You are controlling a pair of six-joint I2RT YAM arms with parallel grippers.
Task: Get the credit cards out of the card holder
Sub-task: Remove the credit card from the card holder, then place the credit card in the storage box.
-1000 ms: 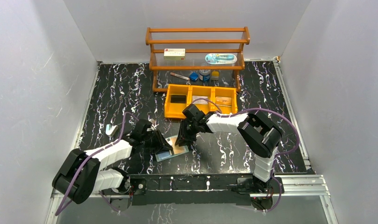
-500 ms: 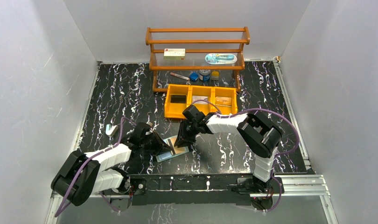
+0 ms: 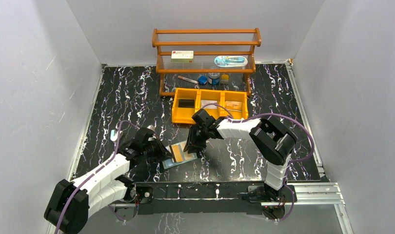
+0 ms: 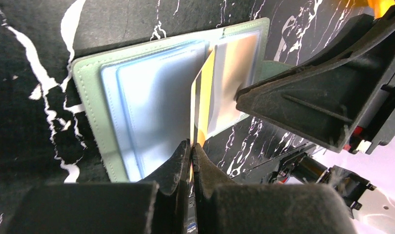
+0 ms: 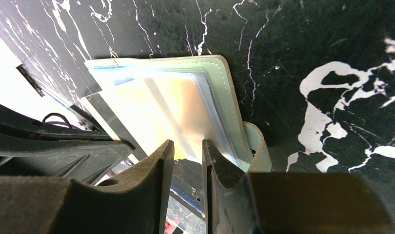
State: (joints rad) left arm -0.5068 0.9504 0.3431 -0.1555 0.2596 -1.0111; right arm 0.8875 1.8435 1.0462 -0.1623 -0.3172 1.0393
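Note:
The sage-green card holder (image 3: 173,164) lies open on the black marbled table near the front, its pale blue pockets up (image 4: 137,97); it also shows in the right wrist view (image 5: 220,92). My left gripper (image 3: 166,152) (image 4: 191,144) is shut on an orange-tan credit card (image 3: 176,152) (image 4: 199,107), held on edge and partly out of a pocket. My right gripper (image 3: 193,147) (image 5: 187,144) sits on the holder's right edge by the snap tab (image 5: 259,146), jaws a narrow gap apart with nothing between them. A greyish card (image 5: 100,109) shows at the pocket's mouth.
An orange three-compartment bin (image 3: 210,117) stands just behind the grippers, with flat cards in its compartments. A wooden shelf rack (image 3: 207,48) at the back holds a white box (image 3: 182,56) and small items. A small white object (image 3: 116,135) lies to the left. Grey walls close in both sides.
My left arm has drawn back to the left and the orange-tan card has come out of the holder into view. My right gripper has stayed on the holder.

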